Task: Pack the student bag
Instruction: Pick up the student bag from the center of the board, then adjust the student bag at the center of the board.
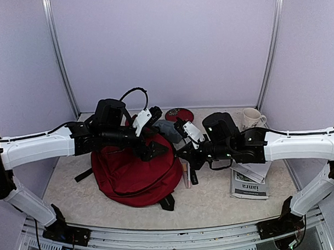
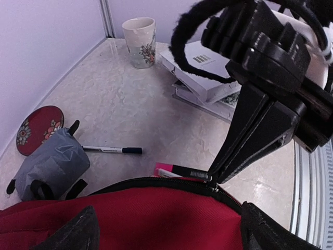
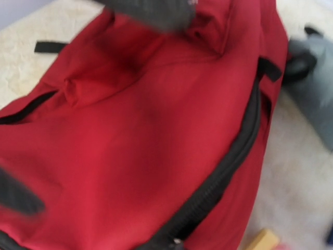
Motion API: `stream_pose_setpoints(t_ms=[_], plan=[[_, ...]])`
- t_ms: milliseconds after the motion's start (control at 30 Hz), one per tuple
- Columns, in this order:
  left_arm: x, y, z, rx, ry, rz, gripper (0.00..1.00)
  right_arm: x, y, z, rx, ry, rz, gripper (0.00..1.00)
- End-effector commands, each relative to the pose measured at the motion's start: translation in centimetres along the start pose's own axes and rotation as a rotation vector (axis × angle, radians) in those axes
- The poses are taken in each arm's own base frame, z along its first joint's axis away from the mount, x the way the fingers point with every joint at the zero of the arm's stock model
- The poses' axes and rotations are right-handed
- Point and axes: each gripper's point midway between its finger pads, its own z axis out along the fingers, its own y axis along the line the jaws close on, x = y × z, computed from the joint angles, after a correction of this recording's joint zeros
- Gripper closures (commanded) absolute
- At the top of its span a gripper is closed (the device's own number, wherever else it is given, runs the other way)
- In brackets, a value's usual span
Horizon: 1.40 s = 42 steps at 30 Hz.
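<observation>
Blurry student bag (image 3: 156, 130), beyond the right wrist view's edges; magazines (image 1: 250, 183) half beneath right arm (image 1: 299, 145).

Upper middle of the left wrist view: a cream mug (image 2: 139, 41) with a floral print stands upright on the pale marbled table (image 2: 119, 99). Just right of it lies a stack of booklets (image 2: 205, 73), slightly fanned. Over at the left edge, a round red dish (image 2: 39, 129) with flowers lies flat, with a grey pouch (image 2: 52, 164) just below it. Right of the pouch lies a pen (image 2: 112, 150), and near that, lower centre, a pink marker (image 2: 165, 170).
</observation>
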Motion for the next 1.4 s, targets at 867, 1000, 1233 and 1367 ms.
stream_pose_setpoints(t_ms=[867,1000,1233,1367], plan=[[12.6,0.7,7.1,0.449,0.416,0.212,0.27,4.0,-0.4,1.2,-0.053,0.009,0.213,1.00],[13.5,1.6,7.0,0.390,0.457,0.197,0.52,3.8,-1.4,0.6,-0.012,0.002,0.225,1.00],[9.5,4.6,6.2,0.144,0.324,0.192,1.00,0.8,-4.9,-1.8,0.058,-0.078,0.254,1.00],[5.9,6.3,4.2,-0.037,0.172,0.155,1.00,-3.1,-5.7,-2.8,0.086,-0.131,0.188,1.00]])
